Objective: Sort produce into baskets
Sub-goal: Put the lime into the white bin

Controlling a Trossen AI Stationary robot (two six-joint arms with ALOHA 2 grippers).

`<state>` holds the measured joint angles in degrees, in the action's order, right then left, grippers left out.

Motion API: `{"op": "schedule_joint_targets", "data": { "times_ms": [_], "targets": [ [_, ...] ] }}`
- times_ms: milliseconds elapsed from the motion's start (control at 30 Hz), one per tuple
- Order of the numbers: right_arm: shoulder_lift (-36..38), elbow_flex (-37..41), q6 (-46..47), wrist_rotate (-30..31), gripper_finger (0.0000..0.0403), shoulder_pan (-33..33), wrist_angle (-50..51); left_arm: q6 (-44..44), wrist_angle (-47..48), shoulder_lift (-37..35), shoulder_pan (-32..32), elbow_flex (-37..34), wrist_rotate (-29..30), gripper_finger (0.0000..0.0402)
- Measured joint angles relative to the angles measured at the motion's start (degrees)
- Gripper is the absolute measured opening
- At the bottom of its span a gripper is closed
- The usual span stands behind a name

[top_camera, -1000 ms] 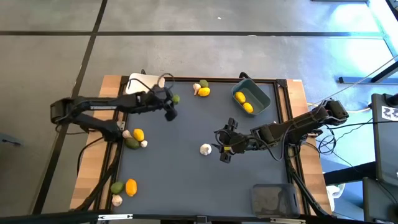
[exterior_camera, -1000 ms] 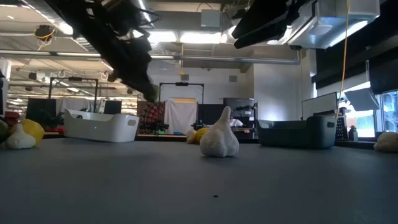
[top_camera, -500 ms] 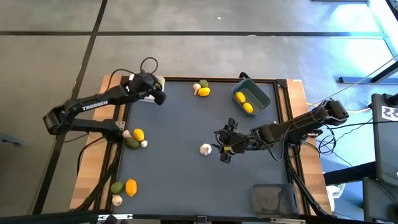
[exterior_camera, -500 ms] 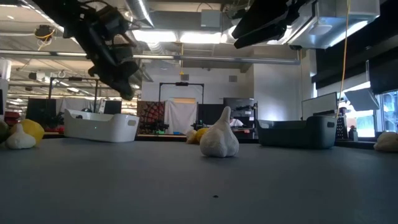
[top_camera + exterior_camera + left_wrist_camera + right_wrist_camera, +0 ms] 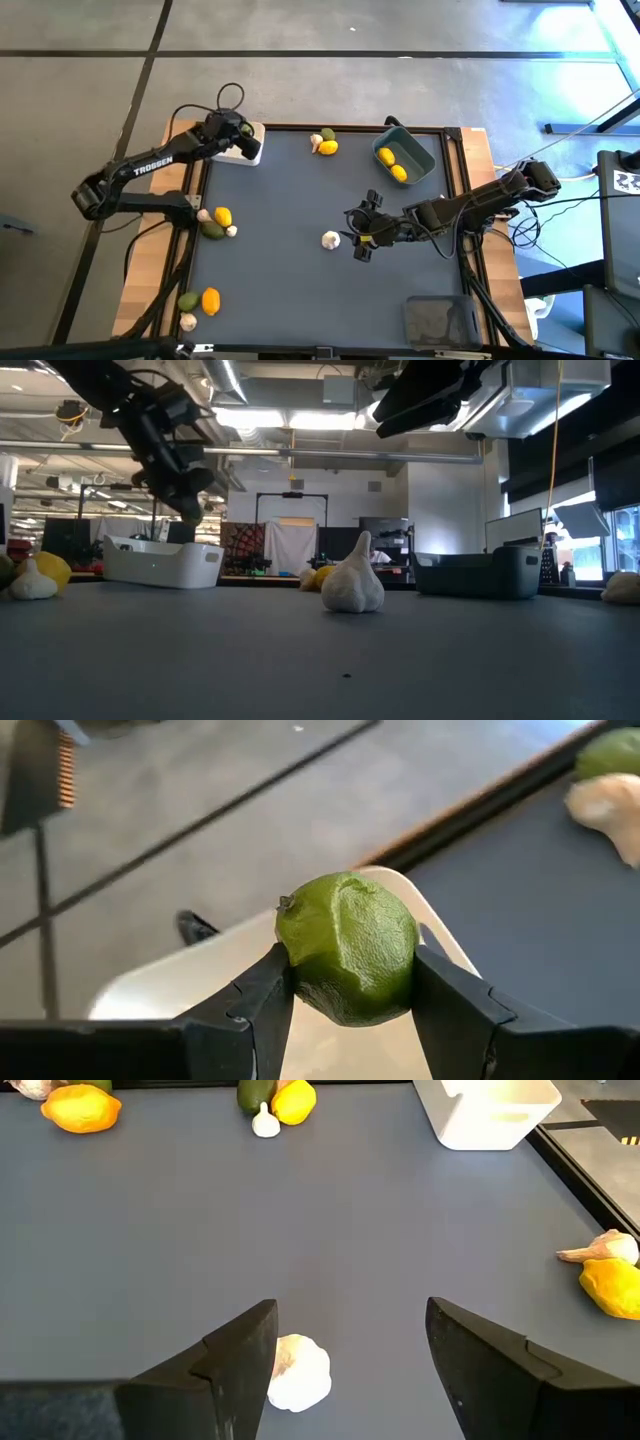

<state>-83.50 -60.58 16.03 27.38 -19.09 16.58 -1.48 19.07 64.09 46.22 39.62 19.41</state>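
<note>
Dimpled matt green fruit [image 5: 347, 947], smooth white plastic basket [image 5: 190, 988], matt dark tabletop [image 5: 300, 250].

The only wording that reads clearly is the brand "TROSSEN", in white capitals along the forearm of the left arm [image 5: 150, 168], seen in the high view. A black-and-white patterned marker [image 5: 627, 181] sits at the right edge of that view; it carries no readable characters.

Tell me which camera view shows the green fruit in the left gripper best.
The left wrist view: the green fruit is mid-frame, pinched between the left gripper's fingers above the white basket. The high view shows mainly the gripper over that basket, the fruit mostly hidden. The low view shows the dark gripper; the right wrist view shows no part of that fruit.
</note>
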Motion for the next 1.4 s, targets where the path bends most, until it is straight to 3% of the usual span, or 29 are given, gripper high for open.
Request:
{"op": "schedule_joint_targets", "data": {
  "times_ms": [167, 600, 933, 1400],
  "targets": [
    [0.0, 0.0, 0.0, 0.0, 0.0253, 0.0, 0.0, 0.0, -0.6, 4.1, 0.8, 0.0, -5.7, 0.017],
    [0.0, 0.0, 0.0, 0.0, 0.0253, 0.0, 0.0, 0.2, -0.2, 14.1, 0.8, 0.0, -6.0, 0.017],
    [0.0, 0.0, 0.0, 0.0, 0.0253, 0.0, 0.0, -1.2, 0.5, 18.0, 1.2, 0.0, -6.0, 0.0174],
    [0.0, 0.0, 0.0, 0.0, 0.0253, 0.0, -0.1, -1.4, 0.5, 18.4, 1.7, 0.0, -6.0, 0.0226]
  ]
}}
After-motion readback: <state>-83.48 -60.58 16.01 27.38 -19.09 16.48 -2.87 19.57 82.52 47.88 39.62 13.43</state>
